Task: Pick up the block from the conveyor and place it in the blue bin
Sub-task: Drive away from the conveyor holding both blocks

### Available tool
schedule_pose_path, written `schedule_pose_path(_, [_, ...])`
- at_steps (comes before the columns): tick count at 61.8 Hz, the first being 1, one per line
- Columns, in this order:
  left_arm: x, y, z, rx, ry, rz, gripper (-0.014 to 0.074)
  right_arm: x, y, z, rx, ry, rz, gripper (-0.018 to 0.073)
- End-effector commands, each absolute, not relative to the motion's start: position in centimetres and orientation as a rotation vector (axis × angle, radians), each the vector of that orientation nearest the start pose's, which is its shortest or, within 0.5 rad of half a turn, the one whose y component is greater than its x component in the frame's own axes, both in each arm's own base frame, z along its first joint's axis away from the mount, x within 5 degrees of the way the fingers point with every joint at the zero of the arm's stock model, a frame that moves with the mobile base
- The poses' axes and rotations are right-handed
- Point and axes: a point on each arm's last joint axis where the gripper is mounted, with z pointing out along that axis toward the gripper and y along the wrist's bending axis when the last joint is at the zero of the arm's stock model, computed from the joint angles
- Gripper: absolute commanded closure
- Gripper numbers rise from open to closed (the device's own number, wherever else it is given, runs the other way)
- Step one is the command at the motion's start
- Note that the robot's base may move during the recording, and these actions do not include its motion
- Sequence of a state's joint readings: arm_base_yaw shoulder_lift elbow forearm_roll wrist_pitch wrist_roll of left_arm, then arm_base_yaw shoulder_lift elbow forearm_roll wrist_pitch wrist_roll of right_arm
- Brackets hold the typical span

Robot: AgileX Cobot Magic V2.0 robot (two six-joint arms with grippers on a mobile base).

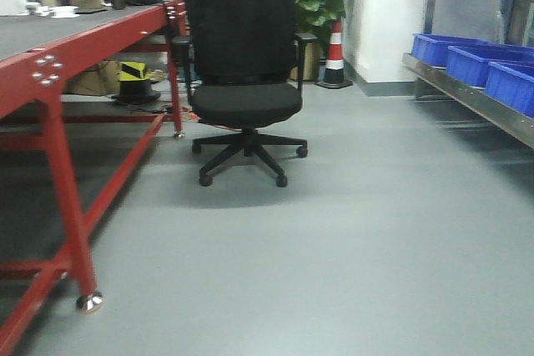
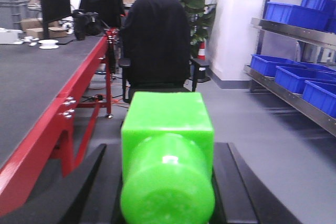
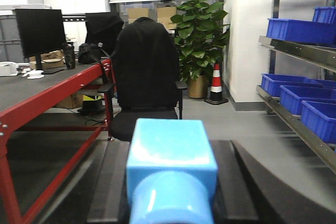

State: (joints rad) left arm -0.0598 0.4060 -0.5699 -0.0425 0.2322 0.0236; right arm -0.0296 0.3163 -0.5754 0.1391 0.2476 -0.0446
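well, the blue bins [image 1: 471,62] sit in a row on a steel shelf [image 1: 467,99] at 3 o'clock, and the wrist views show more on a higher level. only their outer walls and rims face the cameras, so what lies inside cannot be seen, and several are cut off by the right edge.

the green block [image 2: 168,124] is in the left jaws, which are clenched on its sides, with black fingers [image 2: 84,182] flanking it. its rounded near end fills the low middle of the left wrist view and is cut off at 6 o'clock. the right jaws grasp a blue block [image 3: 170,150] the same way, its near end also cut off. both blocks are well apart from the bins.

the conveyor [image 1: 83,47] runs along 9 o'clock, showing its red rail, red legs and grey belt. at its far end stand a monitor [image 3: 39,27] and small white things too blurred to name. a black chair [image 1: 246,47] blocks 12 o'clock, with a plant [image 3: 199,24] and a striped cone [image 1: 335,54] beyond it at 1 o'clock.
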Motion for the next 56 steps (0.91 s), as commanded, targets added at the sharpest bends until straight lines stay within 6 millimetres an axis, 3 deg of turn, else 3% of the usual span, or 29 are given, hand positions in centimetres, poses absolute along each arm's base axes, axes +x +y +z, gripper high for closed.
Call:
schedule_pose_path(1, [8.26, -0.60, 35.79, 0.036, 1.528, -0.076, 0.0707, 6.23, 0.11, 36.39, 0.054, 1.448, 0.066, 0.0721])
schedule_pose_path(56, [8.26, -0.60, 35.79, 0.036, 1.528, -0.076, 0.0707, 6.23, 0.10, 36.40, 0.054, 1.447, 0.066, 0.0721])
